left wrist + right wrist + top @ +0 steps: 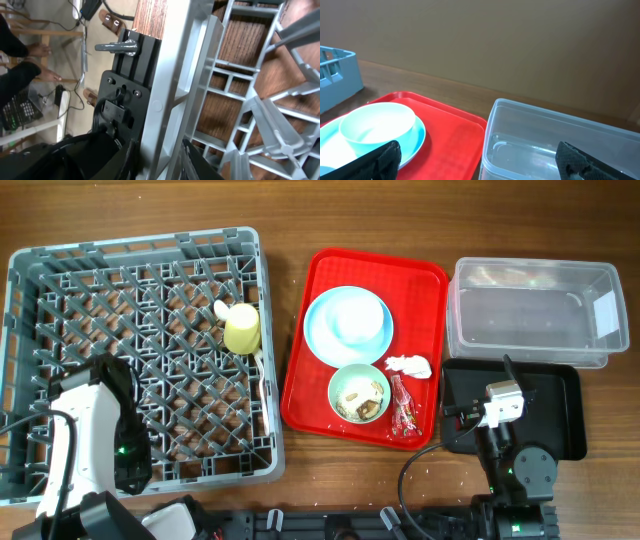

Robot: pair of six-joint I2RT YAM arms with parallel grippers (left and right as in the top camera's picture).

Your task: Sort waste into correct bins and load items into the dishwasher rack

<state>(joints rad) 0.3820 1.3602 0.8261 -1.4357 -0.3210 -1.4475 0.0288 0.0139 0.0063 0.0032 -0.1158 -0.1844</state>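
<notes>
Dishwasher rack [130, 242] wall runs between left tool [157, 166] fingers; cannot tell if clamped. Yellow cup [242, 328] inside rack. Right tool [480, 170] spread wide, empty, over black tray [560, 400]. Clear tub [530, 268] beyond. Red tray [420, 300] alongside holds plate [320, 340], napkin [408, 365], wrapper [403, 405].

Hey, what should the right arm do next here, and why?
Probably swing the right gripper left toward the crumpled napkin on the red tray. Its jaws look open and empty, it sits over the black tray, and the napkin looks like the nearest waste not yet sorted.
</notes>
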